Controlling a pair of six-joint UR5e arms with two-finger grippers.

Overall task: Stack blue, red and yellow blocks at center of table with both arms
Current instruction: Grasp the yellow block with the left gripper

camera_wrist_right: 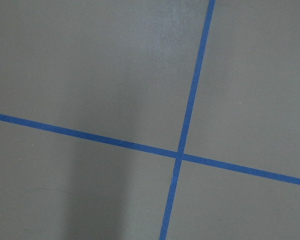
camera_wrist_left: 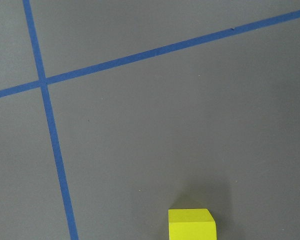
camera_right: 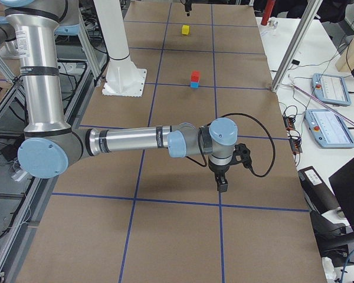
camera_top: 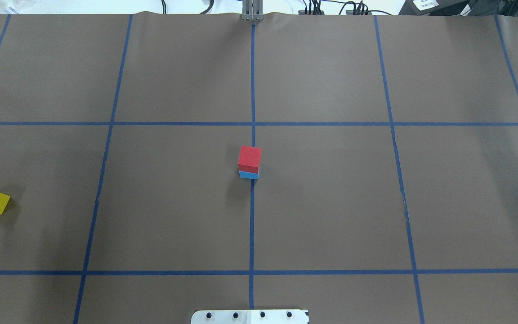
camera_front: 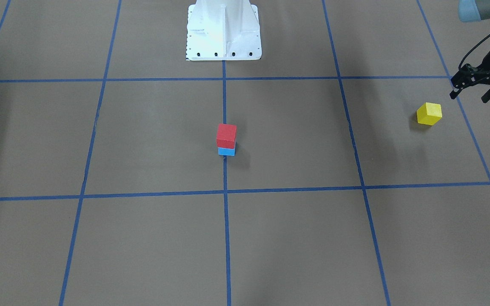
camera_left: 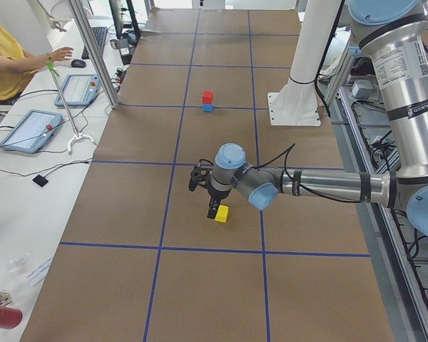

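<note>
On the brown table [camera_top: 331,202] we see the red block [camera_front: 226,135] on the blue block [camera_front: 226,151] at centre, so the left gripper [camera_front: 469,97] hangs open and empty near the yellow block [camera_front: 429,114], probably to fetch it, while the right gripper [camera_right: 222,180] is open and empty too.

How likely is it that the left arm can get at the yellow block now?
Probably yes. The left pincer hangs open close beside the yellow block, which lies alone on the table; nothing stands between them.
</note>
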